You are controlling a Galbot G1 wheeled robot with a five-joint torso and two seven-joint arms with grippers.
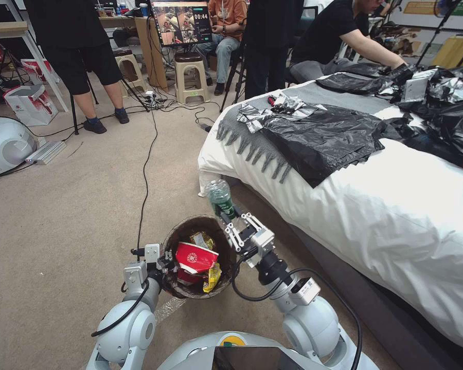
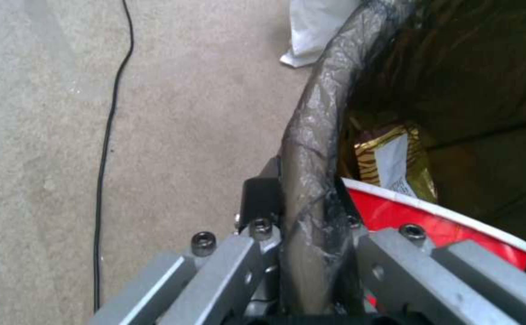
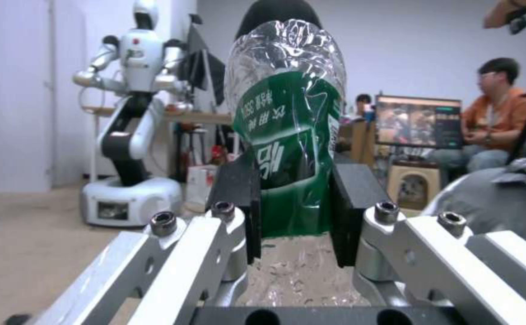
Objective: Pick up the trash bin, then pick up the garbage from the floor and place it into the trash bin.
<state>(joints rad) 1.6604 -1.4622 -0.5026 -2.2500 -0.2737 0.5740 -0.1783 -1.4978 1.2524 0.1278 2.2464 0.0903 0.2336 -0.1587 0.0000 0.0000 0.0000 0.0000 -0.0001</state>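
Observation:
The trash bin (image 1: 182, 234), lined with a dark bag, hangs off the carpet in front of me. My left gripper (image 1: 164, 263) is shut on its left rim (image 2: 314, 149), one finger inside and one outside. Inside lie a crushed red-and-white paper cup (image 1: 194, 258) (image 2: 422, 216) and yellow snack wrappers (image 1: 212, 276) (image 2: 392, 162). My right gripper (image 1: 230, 222) is shut on a clear bottle with a green label (image 1: 221, 198) (image 3: 287, 135), held upright just above the bin's far right rim. Its black pads (image 3: 237, 198) press the label on both sides.
A bed with a white sheet (image 1: 396, 205) stands close on my right, black plastic sheets (image 1: 324, 139) spread over it. A black cable (image 1: 144, 169) (image 2: 109, 135) runs across the carpet on the left. People, stools and a monitor (image 1: 181, 21) stand at the back.

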